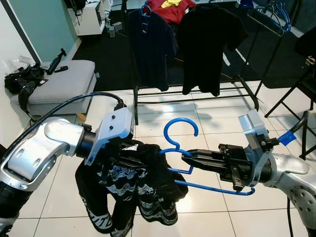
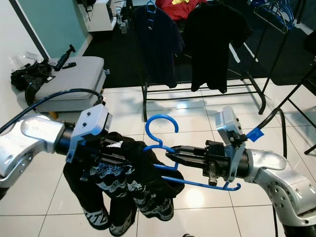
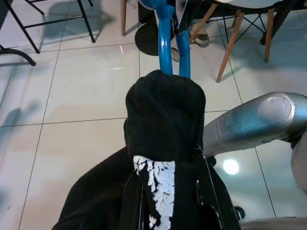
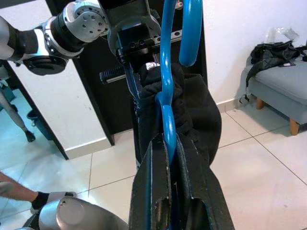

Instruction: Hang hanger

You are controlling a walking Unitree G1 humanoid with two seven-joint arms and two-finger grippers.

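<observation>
A blue plastic hanger (image 1: 180, 143) is held in the air in front of me, hook upward, with a black garment printed in white (image 1: 133, 185) draped over its left end. My right gripper (image 1: 186, 159) is shut on the hanger just below the hook; the blue bar runs between its fingers (image 4: 163, 182). My left gripper (image 1: 140, 160) is shut on the black garment (image 3: 163, 143), its fingers buried in the cloth. A black clothes rack (image 1: 197, 94) stands beyond on the tiles, with a navy shirt (image 1: 150, 47) and a black shirt (image 1: 210, 42) hanging from it.
A grey padded bench (image 1: 64, 84) with a black bag (image 1: 22, 81) stands at the left by the wall. Folding chair legs (image 1: 296, 98) stand at the right. More blue hangers (image 1: 276, 15) hang at the far right back. White tiled floor (image 1: 212, 123) lies between me and the rack.
</observation>
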